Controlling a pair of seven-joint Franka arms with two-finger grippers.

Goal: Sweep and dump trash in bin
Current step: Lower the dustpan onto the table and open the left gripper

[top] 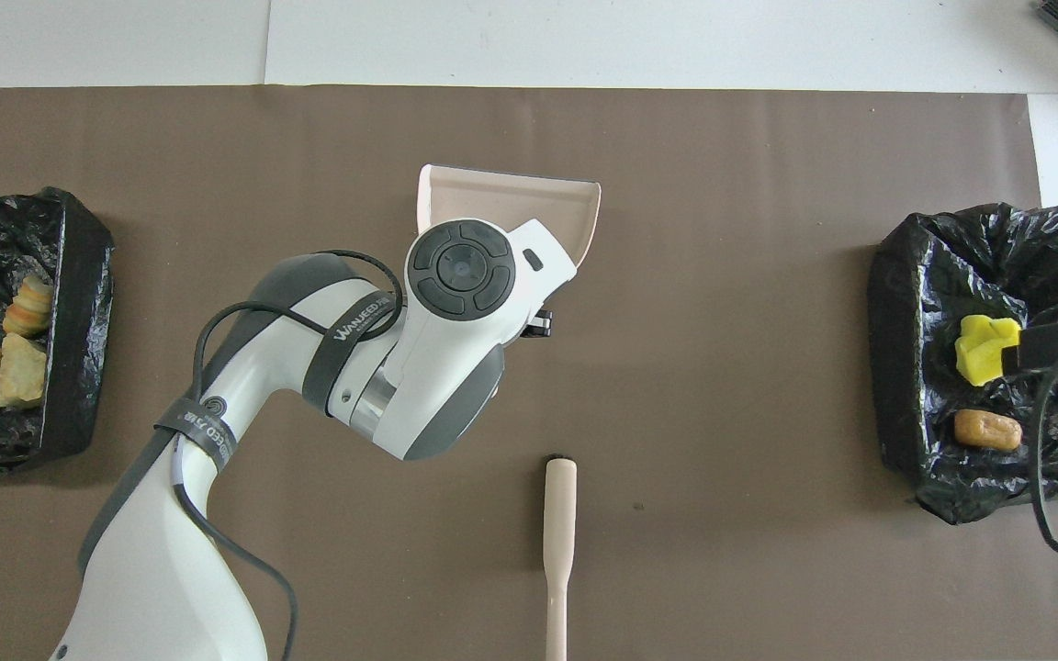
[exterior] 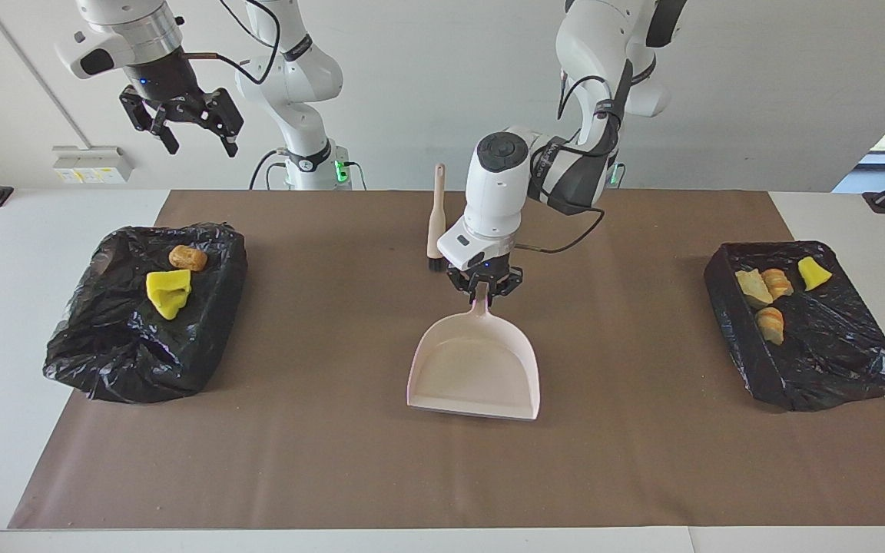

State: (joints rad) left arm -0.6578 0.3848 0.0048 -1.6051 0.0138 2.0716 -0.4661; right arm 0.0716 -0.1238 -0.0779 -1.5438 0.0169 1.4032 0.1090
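The left gripper (exterior: 484, 292) is clamped on the handle of the empty dustpan (exterior: 475, 367) at mid-counter, its long axis running away from the robots, mouth farthest. All visible trash (exterior: 770, 296) lies in the two bins (exterior: 834, 361), with none on the mat. The right gripper (exterior: 181, 123) waits high over its own end, fingers apart, and the brush (exterior: 435, 219) lies just beside the left wrist.

Brush (top: 558, 542) handle cut off below

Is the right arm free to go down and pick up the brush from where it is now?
Probably yes. The right gripper hangs open and empty above its bin. The brush lies untouched mid-table; only the left gripper, shut on the dustpan handle, crowds its bristle end.
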